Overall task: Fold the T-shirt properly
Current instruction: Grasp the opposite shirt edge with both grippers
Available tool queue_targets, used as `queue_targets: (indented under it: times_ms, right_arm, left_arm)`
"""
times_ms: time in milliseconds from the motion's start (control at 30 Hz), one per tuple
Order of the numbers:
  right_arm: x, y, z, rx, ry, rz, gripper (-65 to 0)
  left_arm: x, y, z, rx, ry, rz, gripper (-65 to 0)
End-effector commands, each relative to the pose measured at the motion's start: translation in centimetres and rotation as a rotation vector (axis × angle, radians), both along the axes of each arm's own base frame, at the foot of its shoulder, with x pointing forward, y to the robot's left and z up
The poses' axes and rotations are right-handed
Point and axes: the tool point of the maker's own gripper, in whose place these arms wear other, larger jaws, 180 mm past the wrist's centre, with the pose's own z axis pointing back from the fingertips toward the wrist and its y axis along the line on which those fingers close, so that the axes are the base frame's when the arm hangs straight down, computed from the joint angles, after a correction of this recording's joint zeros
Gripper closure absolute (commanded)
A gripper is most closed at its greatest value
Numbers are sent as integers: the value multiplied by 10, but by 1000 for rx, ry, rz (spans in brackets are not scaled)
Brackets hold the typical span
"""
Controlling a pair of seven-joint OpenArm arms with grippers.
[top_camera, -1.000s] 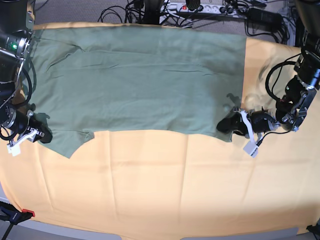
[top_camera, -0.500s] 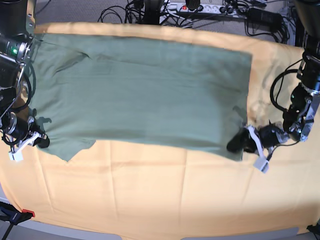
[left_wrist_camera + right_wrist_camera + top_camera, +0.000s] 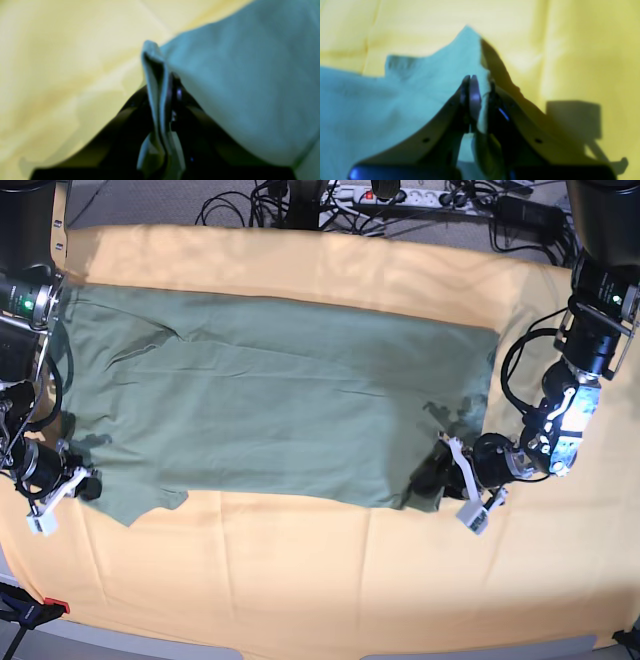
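The sage-green T-shirt (image 3: 280,410) lies spread across the orange-yellow cloth (image 3: 320,580) in the base view. My left gripper (image 3: 432,480), on the base view's right, is shut on the shirt's near right corner; in the left wrist view (image 3: 160,100) a pinched fold of green fabric (image 3: 156,82) stands between its jaws. My right gripper (image 3: 88,485), on the base view's left, is shut on the shirt's near left edge; in the right wrist view (image 3: 476,100) the fabric edge (image 3: 460,57) sits between its jaws.
The orange-yellow cloth covers the whole table. Cables and a power strip (image 3: 400,195) lie beyond the far edge. A clamp (image 3: 30,608) holds the cloth at the near left corner.
Both grippers have pulled the shirt toward the table's near side. The far edge has slid nearer, baring more orange cloth behind it. The left gripper has moved inward and nearer.
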Motion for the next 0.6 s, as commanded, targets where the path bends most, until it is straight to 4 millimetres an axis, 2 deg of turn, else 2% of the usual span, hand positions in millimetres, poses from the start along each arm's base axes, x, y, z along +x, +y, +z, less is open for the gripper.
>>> queue_targets:
  times_ms: [0,100,267,400,567]
  right_arm:
    - [11,-7,24,-3,-64,-1,0]
    - [8,-3,17,-21,-39,20,0]
    - [-9,3,7,-18,25,53,0]
    - [-22,11,13,-74,-2,110,0]
    - [-43,21,26,-184,-60,195,0]
  left_arm:
    - [16,3,29,-43,-65,16,0]
    - [14,4,30,-43,-42,17,0]
    - [6,11,26,-36,27,18,0]
    - [-5,3,25,-29,90,-21,0]
    - [-13,-9,40,-14,70,-84,0]
